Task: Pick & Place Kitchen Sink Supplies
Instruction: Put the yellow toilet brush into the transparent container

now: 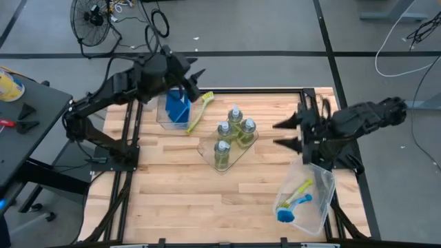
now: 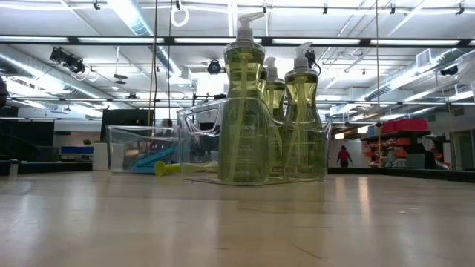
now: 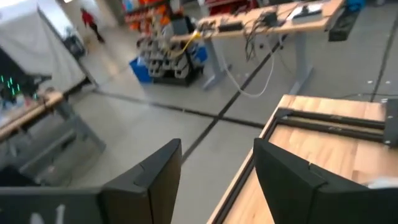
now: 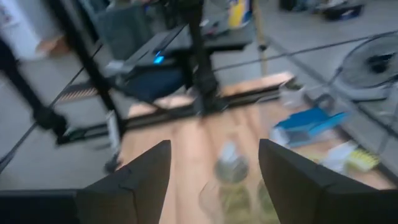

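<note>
Several clear bottles of yellow-green liquid (image 1: 234,131) (image 2: 256,111) stand upright in a clear flat tray (image 1: 207,148) at the table's middle. Blue sponges (image 1: 177,109) (image 4: 308,124) stand on edge in a clear bin (image 1: 162,114) at the far left. A yellow-green brush (image 1: 198,110) lies beside that bin. My left gripper (image 1: 198,83) (image 3: 217,168) hovers open above the sponge bin, pointing toward the right. My right gripper (image 1: 275,134) (image 4: 214,168) hovers open to the right of the bottles, pointing at them. Neither gripper holds anything.
A clear bin (image 1: 320,207) at the near right corner holds a yellow-green brush (image 1: 298,189) and a blue brush (image 1: 289,210). Bare wood lies along the near edge and the near left. Dark rails (image 1: 131,138) run along the table's left and right sides.
</note>
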Motion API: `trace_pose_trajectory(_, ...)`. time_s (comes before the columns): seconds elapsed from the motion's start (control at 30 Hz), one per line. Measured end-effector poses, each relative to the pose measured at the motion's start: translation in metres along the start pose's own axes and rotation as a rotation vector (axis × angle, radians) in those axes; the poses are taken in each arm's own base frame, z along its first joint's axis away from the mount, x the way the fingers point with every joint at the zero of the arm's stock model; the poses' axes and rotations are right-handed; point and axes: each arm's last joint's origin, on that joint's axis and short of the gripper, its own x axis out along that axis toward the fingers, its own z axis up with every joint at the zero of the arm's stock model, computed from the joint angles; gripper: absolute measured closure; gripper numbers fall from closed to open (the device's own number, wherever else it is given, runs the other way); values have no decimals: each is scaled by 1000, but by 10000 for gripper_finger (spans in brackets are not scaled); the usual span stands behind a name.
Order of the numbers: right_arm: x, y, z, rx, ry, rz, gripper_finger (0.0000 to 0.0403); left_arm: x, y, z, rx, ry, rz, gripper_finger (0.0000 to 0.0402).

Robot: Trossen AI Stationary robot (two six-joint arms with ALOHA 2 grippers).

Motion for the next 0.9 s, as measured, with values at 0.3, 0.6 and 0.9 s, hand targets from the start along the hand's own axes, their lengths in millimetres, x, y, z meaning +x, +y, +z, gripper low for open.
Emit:
trace_pose_trajectory(0.3, -6, -24, 24, 60, -103, -146, 124, 31, 28, -24, -126, 165, 72, 143)
trace_pose_trajectory(0.6, -1, -43, 29, 126, -128, -263, 117, 87, 35, -57, -157, 340, 38, 107)
trace_pose_trajectory(0.9, 2, -55, 30, 189, -133, -331, 117, 127, 51, -100, -169, 572, -35, 106)
